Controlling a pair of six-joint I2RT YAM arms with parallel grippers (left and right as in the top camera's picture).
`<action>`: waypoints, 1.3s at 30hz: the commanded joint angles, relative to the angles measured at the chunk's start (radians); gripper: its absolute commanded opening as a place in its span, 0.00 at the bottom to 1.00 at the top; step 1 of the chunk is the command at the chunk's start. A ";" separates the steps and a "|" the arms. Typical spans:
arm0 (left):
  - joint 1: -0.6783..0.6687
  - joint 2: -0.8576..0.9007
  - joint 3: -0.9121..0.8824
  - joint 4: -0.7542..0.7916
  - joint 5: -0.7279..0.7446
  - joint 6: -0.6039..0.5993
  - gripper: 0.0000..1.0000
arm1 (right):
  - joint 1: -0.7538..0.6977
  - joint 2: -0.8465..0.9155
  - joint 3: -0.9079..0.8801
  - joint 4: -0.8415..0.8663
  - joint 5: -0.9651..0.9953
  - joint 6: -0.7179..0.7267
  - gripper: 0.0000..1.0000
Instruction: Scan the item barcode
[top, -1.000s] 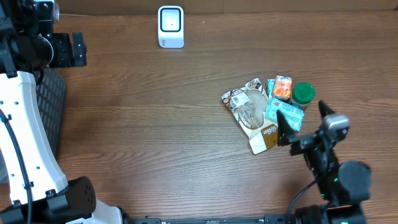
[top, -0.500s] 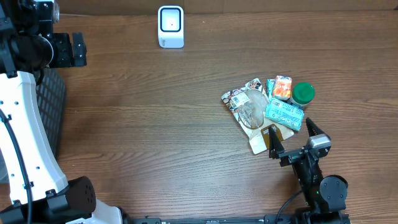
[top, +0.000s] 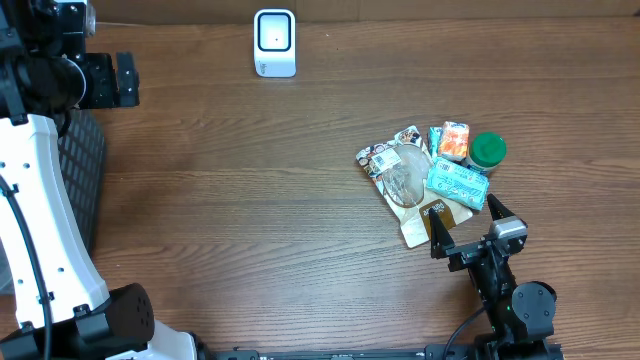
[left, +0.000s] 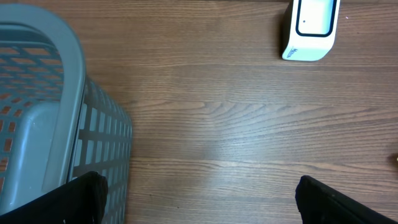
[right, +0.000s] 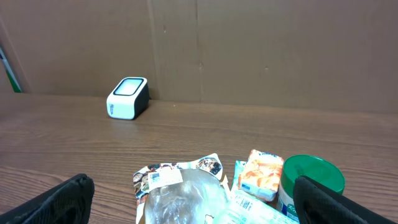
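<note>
Right fingers (right: 59, 202): spread as wide as they go, nothing held. A pile of groceries is seen on the counter (top: 250, 200) just ahead of them, apart from both tips. A clear snack bag (right: 180, 186) is placed nearest, roughly midway between the two fingers. A teal packet (top: 457, 184) is lapped over the bag's edge on the right-finger side. An orange carton (right: 261, 174) and a green-lidded jar (right: 311, 180) are set just beyond, touching each other. The scanner (right: 127, 98) is stood far ahead, toward the left finger, well apart from the pile.

Left fingers (left: 84, 196): likewise fully spread and empty, hung over bare counter. A grey basket (left: 37, 124) is seen beside one finger; the scanner is ahead of the other.
</note>
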 joint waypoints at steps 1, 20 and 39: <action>0.002 0.004 0.020 0.001 0.000 0.019 0.99 | -0.001 -0.012 -0.011 0.005 -0.005 -0.001 1.00; 0.001 0.004 0.020 0.001 0.000 0.019 0.99 | -0.001 -0.012 -0.011 0.005 -0.005 -0.001 1.00; -0.267 -0.196 0.018 -0.019 -0.183 0.101 1.00 | -0.001 -0.012 -0.011 0.005 -0.005 -0.001 1.00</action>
